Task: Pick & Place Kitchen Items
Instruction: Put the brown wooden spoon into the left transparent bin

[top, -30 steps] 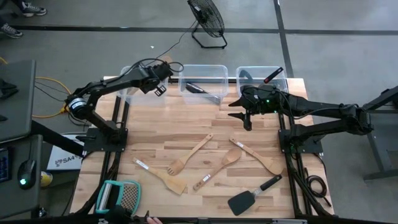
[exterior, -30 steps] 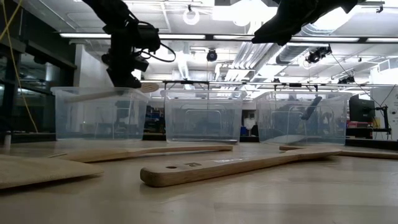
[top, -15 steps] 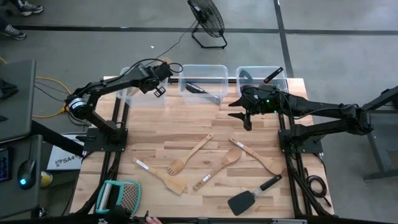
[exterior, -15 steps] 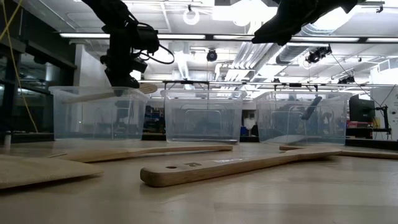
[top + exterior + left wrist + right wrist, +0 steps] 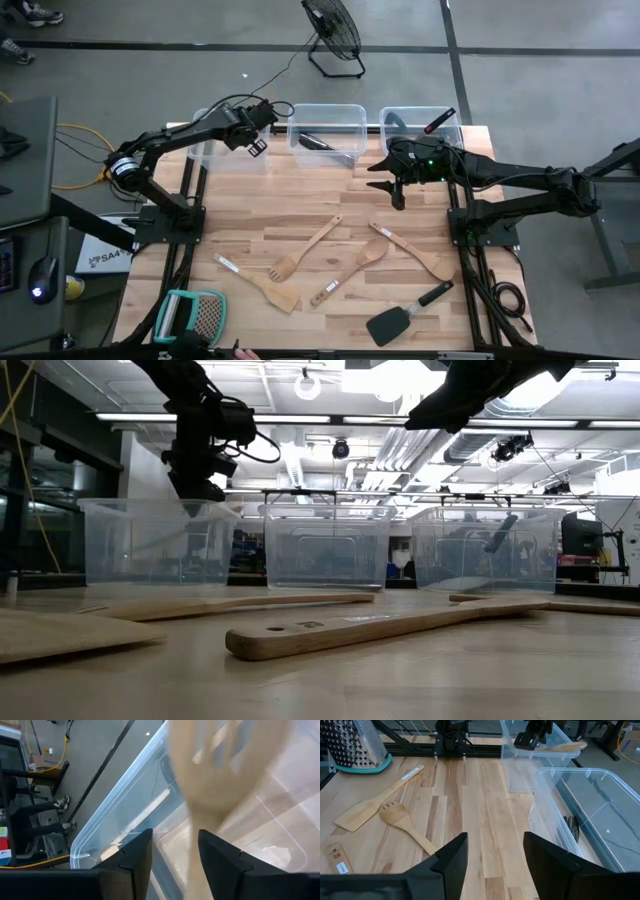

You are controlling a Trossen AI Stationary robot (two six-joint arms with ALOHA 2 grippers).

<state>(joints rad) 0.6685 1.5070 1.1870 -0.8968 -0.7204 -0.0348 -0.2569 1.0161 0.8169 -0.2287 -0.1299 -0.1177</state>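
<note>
"SA4" on white floor sheet (image 5: 100, 258)

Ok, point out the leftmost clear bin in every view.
High view: leftmost bin, at the table's back edge, far left.
Low view: left of the three bins.
Left wrist view: fills most of the picture.
Right wrist view: at the far end, beyond the nearer bin.
Shared landmark: the left gripper above it.

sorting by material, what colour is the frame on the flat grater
Teal, around a silver perforated face. The grater shows best in the right wrist view.
</note>
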